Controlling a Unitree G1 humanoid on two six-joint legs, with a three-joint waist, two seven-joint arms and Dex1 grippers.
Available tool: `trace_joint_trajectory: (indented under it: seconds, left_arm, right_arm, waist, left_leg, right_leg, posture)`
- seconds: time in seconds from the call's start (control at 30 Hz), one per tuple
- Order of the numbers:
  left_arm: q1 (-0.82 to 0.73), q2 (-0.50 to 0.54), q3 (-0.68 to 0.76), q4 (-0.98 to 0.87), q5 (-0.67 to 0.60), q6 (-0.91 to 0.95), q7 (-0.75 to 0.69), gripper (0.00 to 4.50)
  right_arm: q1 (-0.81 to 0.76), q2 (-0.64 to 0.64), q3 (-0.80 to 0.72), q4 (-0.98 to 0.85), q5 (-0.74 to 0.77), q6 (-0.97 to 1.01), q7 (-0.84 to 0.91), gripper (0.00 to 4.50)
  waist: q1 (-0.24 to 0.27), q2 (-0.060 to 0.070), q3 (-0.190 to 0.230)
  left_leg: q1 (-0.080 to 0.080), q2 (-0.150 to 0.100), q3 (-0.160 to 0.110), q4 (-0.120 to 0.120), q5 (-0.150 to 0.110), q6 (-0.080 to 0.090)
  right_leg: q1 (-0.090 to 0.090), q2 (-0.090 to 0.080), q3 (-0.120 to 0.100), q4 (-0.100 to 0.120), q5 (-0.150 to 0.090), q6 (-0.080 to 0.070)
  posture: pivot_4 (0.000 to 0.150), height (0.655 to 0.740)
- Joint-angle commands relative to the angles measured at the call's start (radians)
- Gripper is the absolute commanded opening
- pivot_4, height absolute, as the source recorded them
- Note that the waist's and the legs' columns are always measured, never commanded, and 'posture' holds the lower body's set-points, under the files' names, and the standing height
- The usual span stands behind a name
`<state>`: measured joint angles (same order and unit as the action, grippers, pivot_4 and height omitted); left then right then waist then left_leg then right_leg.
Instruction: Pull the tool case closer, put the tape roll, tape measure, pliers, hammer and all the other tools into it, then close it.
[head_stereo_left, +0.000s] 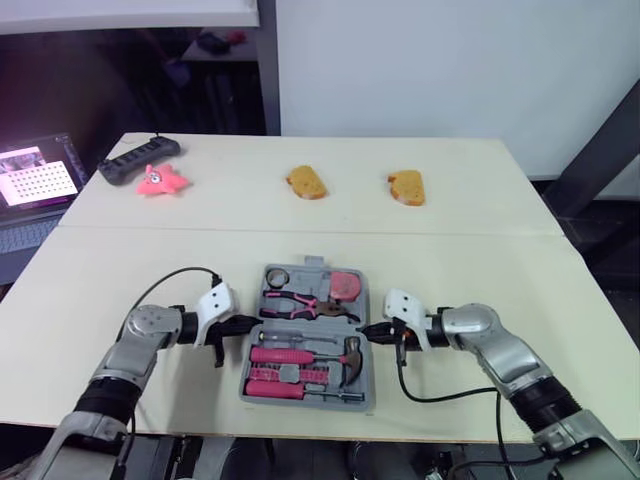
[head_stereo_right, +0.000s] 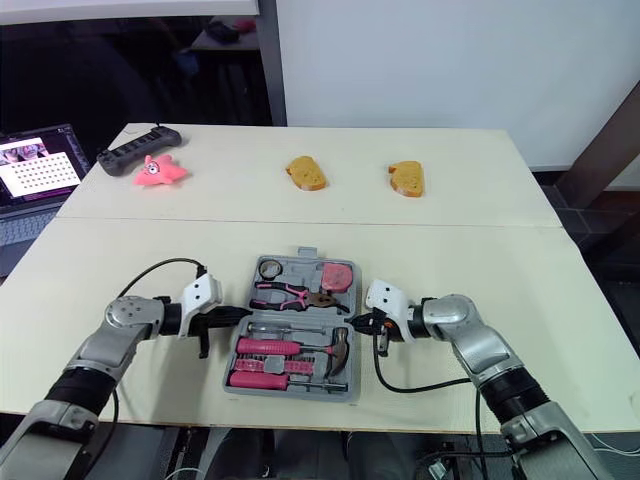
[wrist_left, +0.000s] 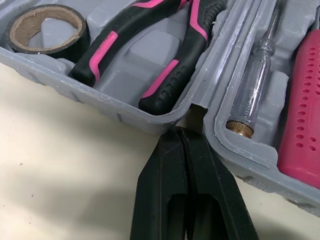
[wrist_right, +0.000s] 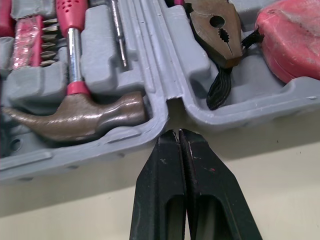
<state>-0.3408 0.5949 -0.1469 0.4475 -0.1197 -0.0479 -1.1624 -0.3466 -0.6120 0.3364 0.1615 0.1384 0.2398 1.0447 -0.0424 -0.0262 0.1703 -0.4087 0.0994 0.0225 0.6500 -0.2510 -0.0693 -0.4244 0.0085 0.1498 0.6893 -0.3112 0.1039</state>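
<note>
The grey tool case (head_stereo_left: 309, 340) lies open near the table's front edge. In it I see the tape roll (head_stereo_left: 277, 276), pink-handled pliers (head_stereo_left: 305, 304), pink tape measure (head_stereo_left: 347, 284), hammer (head_stereo_left: 350, 356) and screwdrivers (head_stereo_left: 285, 357). My left gripper (head_stereo_left: 246, 324) is shut, its tips at the hinge notch on the case's left side (wrist_left: 197, 107). My right gripper (head_stereo_left: 366, 331) is shut too, its tips at the hinge notch on the right side (wrist_right: 172, 102). Neither holds anything.
Two bread-like pieces (head_stereo_left: 306, 182) (head_stereo_left: 407, 186) lie at the back of the table, a pink toy (head_stereo_left: 159, 180) and black controller (head_stereo_left: 139, 158) at the back left. A laptop (head_stereo_left: 35, 180) stands left of the table.
</note>
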Motion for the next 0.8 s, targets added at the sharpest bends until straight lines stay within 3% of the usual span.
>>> trace_joint_trajectory:
  seconds: [0.03, 0.8]
  left_arm:
    - [-0.006, -0.020, -0.015, -0.061, -0.019, 0.021, -0.025, 0.00]
    - [0.212, -0.044, -0.026, -0.371, -0.034, 0.204, 0.021, 0.00]
  right_arm:
    - [-0.022, 0.034, 0.001, -0.023, 0.002, -0.027, 0.024, 0.10]
    - [0.147, 0.045, -0.011, -0.217, 0.015, 0.113, 0.048, 0.10]
  waist:
    - [0.000, 0.000, 0.000]
    - [0.001, 0.001, -0.001]
  left_leg:
    - [0.000, 0.000, 0.000, 0.000, 0.000, 0.000]
    - [0.000, 0.000, 0.000, 0.000, 0.000, 0.000]
  right_leg:
    - [0.000, 0.000, 0.000, 0.000, 0.000, 0.000]
    - [0.001, 0.000, 0.000, 0.000, 0.000, 0.000]
  posture:
    - [0.150, 0.7150]
    - [0.150, 0.7150]
